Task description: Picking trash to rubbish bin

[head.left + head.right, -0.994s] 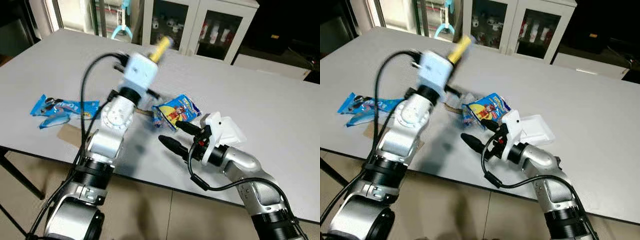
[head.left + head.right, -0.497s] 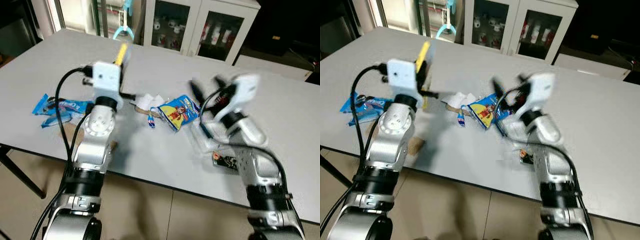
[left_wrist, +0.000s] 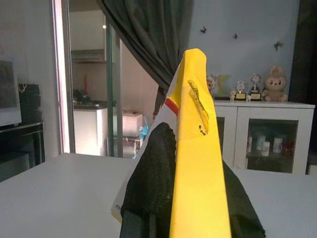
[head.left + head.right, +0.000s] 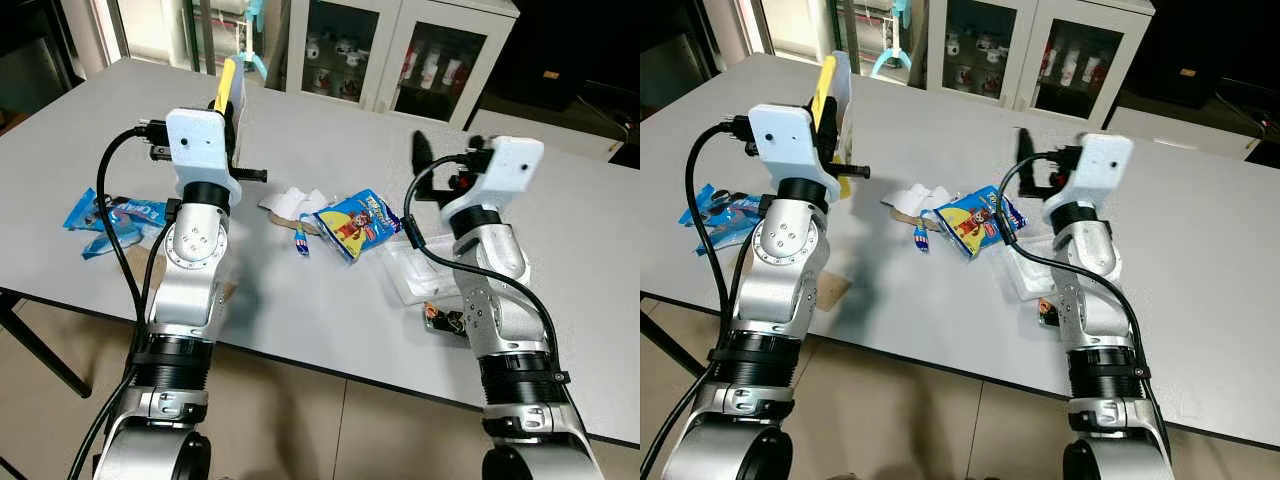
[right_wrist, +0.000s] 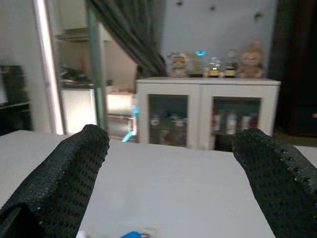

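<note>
My left gripper (image 3: pixel 194 148) is raised, pointing forward about level over the table's left side, shut on a flat yellow packet (image 4: pixel 229 83) that sticks up between its black fingers (image 3: pixel 148 173). My right gripper (image 5: pixel 168 163) is also lifted above the table, on the right, open with nothing between its fingers (image 5: pixel 69 173). Trash lies on the grey table (image 4: pixel 560 240) between the arms: a yellow-and-blue snack packet (image 4: pixel 356 221), crumpled white tissue (image 4: pixel 298 200), a small striped scrap (image 4: pixel 301 243), a clear plastic tray (image 4: pixel 412 277) and a small dark packet (image 4: pixel 446 320). Blue wrappers (image 4: pixel 108 214) lie at the left.
A brown cardboard piece (image 4: pixel 831 290) lies by the table's front edge under my left arm. White cabinets with glass doors (image 4: pixel 405 60) stand behind the table. The floor (image 4: pixel 300 420) in front is tiled. The table's far half is bare.
My right arm swung up from low by the front edge to raised over the table, uncovering the clear tray and dark packet. My left arm swung to the left with the yellow packet.
</note>
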